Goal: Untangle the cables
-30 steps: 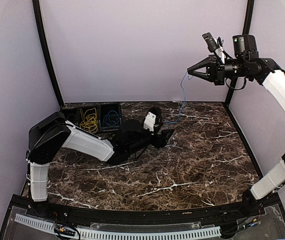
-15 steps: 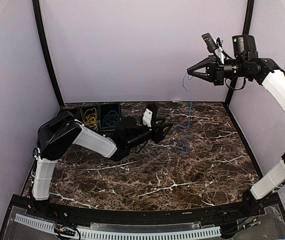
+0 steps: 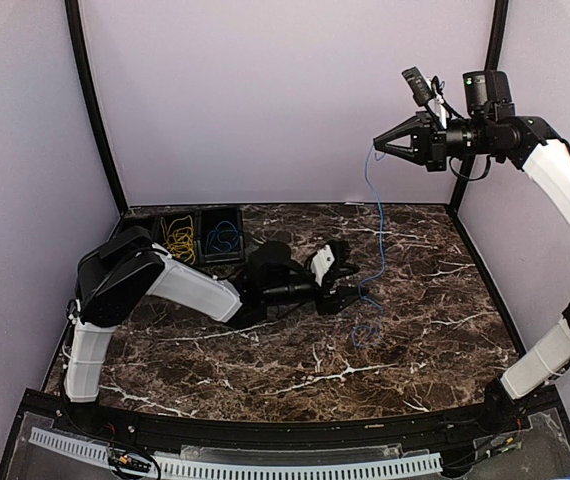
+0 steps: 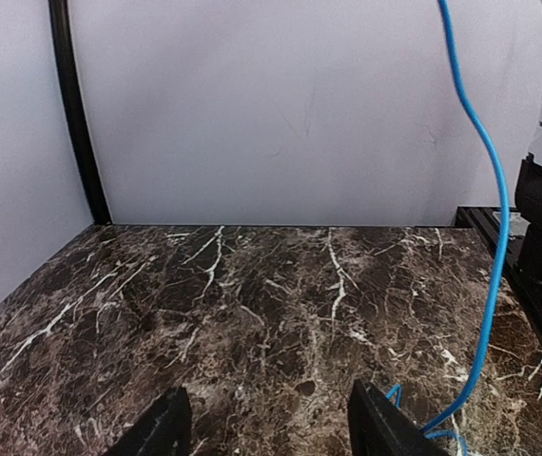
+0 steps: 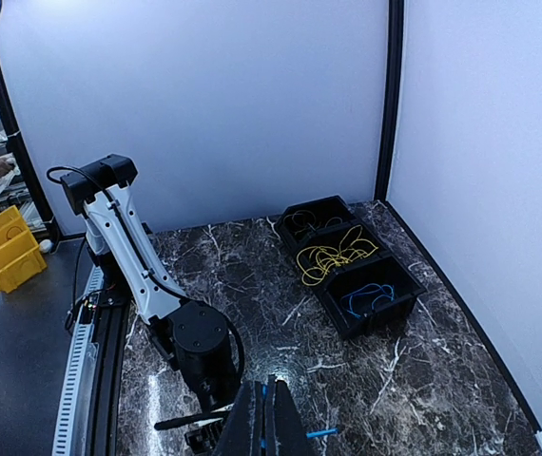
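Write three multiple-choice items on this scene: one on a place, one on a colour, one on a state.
1. Where does the thin yellow cord bundle lie?
A) in a black plastic bin
B) on the bare marble
C) on the floor

2. What colour is the thin cord hanging from the right claw?
A) yellow
B) blue
C) red

3. How does the left claw stand?
A) shut on a cord
B) open, holding nothing
C) out of view

Key: 1A, it fills one compartment; 2B, a blue strand drops to the dark marble table; 3B, its fingers stand apart with nothing between.
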You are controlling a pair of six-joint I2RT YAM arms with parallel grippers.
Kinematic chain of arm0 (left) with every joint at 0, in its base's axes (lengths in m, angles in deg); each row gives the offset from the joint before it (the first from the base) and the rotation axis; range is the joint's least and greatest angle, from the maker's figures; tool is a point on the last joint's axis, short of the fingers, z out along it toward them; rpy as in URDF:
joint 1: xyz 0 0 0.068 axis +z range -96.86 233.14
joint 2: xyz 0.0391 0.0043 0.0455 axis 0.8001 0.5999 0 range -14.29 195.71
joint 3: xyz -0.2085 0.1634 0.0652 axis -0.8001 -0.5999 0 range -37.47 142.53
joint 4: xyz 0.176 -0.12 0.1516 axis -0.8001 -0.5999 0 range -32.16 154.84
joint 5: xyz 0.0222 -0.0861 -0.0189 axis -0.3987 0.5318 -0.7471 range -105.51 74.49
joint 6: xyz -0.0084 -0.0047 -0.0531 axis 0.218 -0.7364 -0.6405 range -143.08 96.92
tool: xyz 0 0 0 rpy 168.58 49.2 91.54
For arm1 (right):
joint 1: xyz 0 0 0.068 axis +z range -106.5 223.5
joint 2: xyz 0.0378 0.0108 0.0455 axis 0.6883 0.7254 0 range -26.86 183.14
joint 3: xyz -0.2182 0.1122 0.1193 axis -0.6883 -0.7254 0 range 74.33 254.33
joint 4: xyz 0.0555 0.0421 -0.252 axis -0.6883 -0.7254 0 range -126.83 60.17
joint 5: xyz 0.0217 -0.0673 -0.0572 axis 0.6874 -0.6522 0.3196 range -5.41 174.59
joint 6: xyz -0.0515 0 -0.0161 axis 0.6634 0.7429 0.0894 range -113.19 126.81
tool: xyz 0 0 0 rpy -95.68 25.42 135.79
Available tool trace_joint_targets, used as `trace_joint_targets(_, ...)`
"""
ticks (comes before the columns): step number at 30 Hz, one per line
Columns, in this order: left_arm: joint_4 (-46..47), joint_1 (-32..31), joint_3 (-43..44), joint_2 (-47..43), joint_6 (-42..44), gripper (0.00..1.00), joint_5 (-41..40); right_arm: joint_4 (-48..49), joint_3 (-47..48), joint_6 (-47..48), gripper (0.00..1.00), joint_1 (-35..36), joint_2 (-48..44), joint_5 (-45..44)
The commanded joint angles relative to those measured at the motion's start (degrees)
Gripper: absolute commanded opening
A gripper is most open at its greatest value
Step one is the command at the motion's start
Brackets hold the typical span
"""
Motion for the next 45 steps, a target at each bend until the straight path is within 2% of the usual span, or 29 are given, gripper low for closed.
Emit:
trace_joint_targets(1, -6.09, -1.12, 3.45, -2.85, 5.79, 0.58, 6.95, 0.0, 1.13, 0.78, 0.0, 0.24, 0.28, 0.04)
trace_joint_targets(7, -13.11, -1.4, 4.5, -3.43, 9.07, 0.58, 7.97, -0.39, 0.59, 1.54, 0.0, 0.24, 0.39, -0.12)
trace_joint_targets(9, -14.04, -1.4, 3.47, -4.13, 9.51, 0.59, 3.7, -0.69, 0.37, 1.92, 0.0, 0.27, 0.42, -0.27)
trace_joint_targets(10, -13.84, -1.37, 2.94, -4.43, 9.28, 0.59, -1.0, -0.77, 0.25, 2.13, 0.0, 0.29, 0.37, -0.35)
trace_joint_targets(14, -8.66, -1.37, -1.83, -6.45, 7.09, 0.65, -14.08, -0.8, -0.42, 2.61, 0.0, 0.33, -0.04, -0.82)
trace_joint_targets(16, -6.92, -1.43, -3.18, -7.09, 5.49, 0.7, -18.12, -0.79, -0.74, 2.78, 0.0, 0.34, -0.07, -1.08)
trace_joint_targets(20, -3.64, -1.4, -5.7, -8.64, 5.25, 0.74, -18.15, -0.8, -1.09, 2.85, 0.0, 0.51, 0.26, -1.08)
trace_joint_targets(25, -1.58, -1.45, -6.24, -10.26, 5.99, 0.75, -27.0, -0.97, -0.67, 2.88, 0.0, 1.09, 0.8, -1.34)
trace_joint_targets(27, 0.41, -1.45, -6.74, -10.75, 7.05, 0.75, -28.26, -1.07, -0.49, 2.96, 0.0, 1.36, 0.99, -1.41)
trace_joint_targets(31, 1.33, -1.76, -6.4, -11.22, 9.27, 0.76, -27.1, -1.15, -0.39, 3.0, 0.0, 1.9, 1.5, -1.52)
trace_joint_targets(32, 1.08, -1.91, -5.85, -11.03, 9.52, 0.9, -27.33, -1.17, -0.46, 3.03, 0.0, 2.04, 1.56, -1.52)
trace_joint_targets(33, 0.84, -1.96, -5.54, -10.96, 9.51, 0.97, -27.79, -1.15, -0.48, 3.0, 0.0, 2.12, 1.6, -1.53)
trace_joint_targets(35, 0.29, -2.05, -4.68, -10.64, 9.56, 0.99, -27.62, -1.15, -0.56, 2.99, 0.0, 2.47, 1.69, -1.61)
trace_joint_targets(38, 0.93, -2.06, -3.2, -9.64, 9.42, 0.99, -28.01, -1.15, -0.72, 2.99, 0.0, 2.99, 1.76, -1.68)
trace_joint_targets(41, 0.51, -2.13, -1.74, -8.71, 9.48, 0.92, -25.73, -1.24, -0.74, 2.98, 0.0, 3.3, 1.77, -1.7)
trace_joint_targets(45, 0.95, -2.18, -1.28, -8.12, 10.13, 0.84, -14.48, -1.24, -0.84, 2.96, 0.0, 3.65, 1.84, -1.71)
